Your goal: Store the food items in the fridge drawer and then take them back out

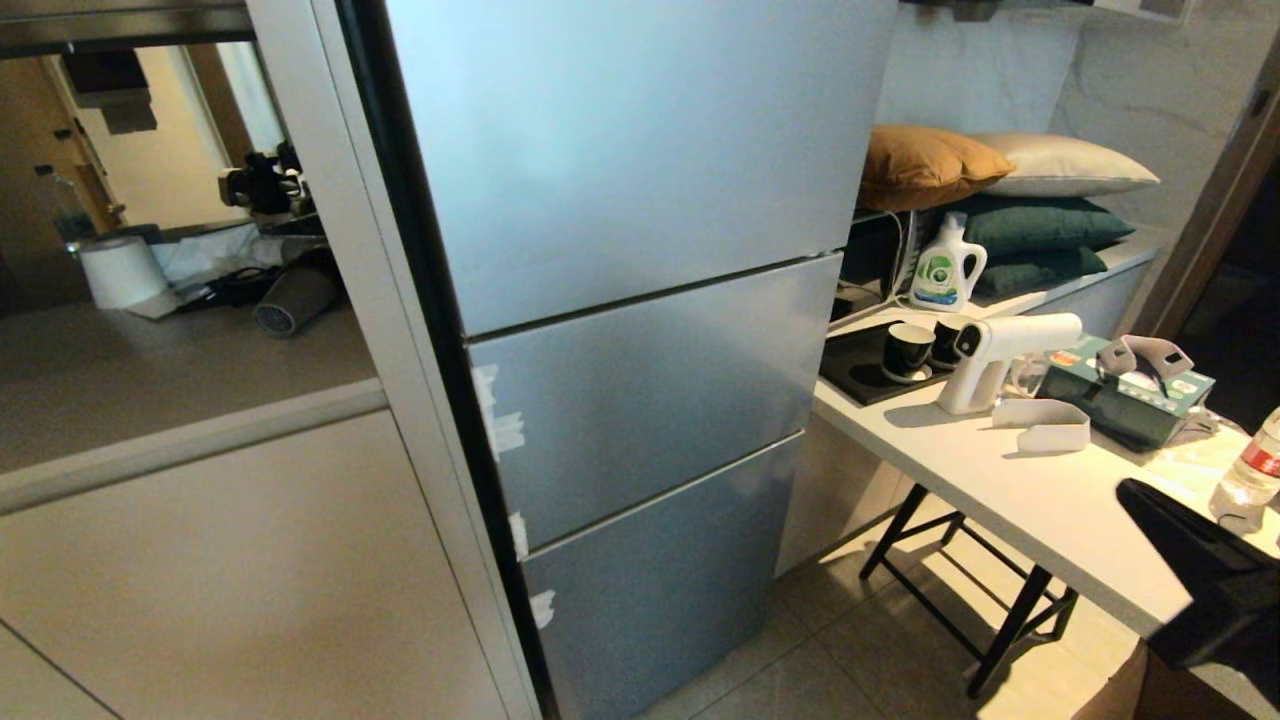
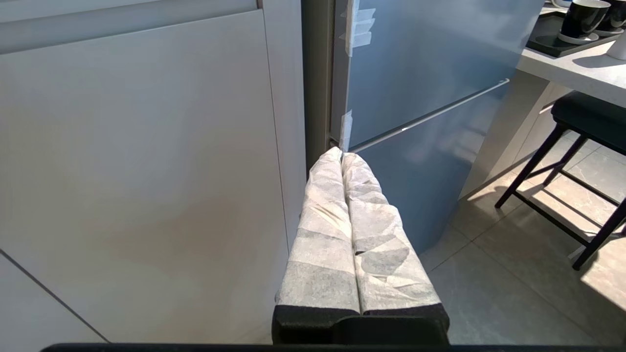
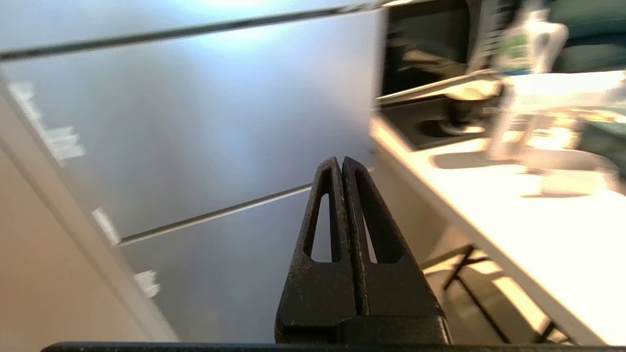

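Nearest the robot, the right end effector [image 3: 341, 164] points toward the fridge, its two black fingers pressed together with nothing between them; in the head view only a dark part of that arm shows at the lower right, over the edge of the white counter [image 1: 1040, 500]. The left end effector [image 2: 341, 155] hangs low beside the beige cabinet door [image 2: 146, 171], its paper-wrapped fingers also pressed together and empty, the tips near the seam between the two lower fridge panels. Beyond them stands the silver-grey fridge, all fronts closed: the fridge drawer [image 1: 660, 580] is shut behind its lower panel, the middle panel [image 1: 650, 400] and tall upper door [image 1: 640, 140] above it. No potato or pepper can be seen. On the counter to the right lie a white spray gun [image 1: 1000, 355], a green tissue box [image 1: 1135, 390], a water bottle [image 1: 1250, 470] and dark cups [image 1: 908, 352]. Farther back sit a detergent bottle [image 1: 945, 268] and stacked cushions [image 1: 1000, 190].
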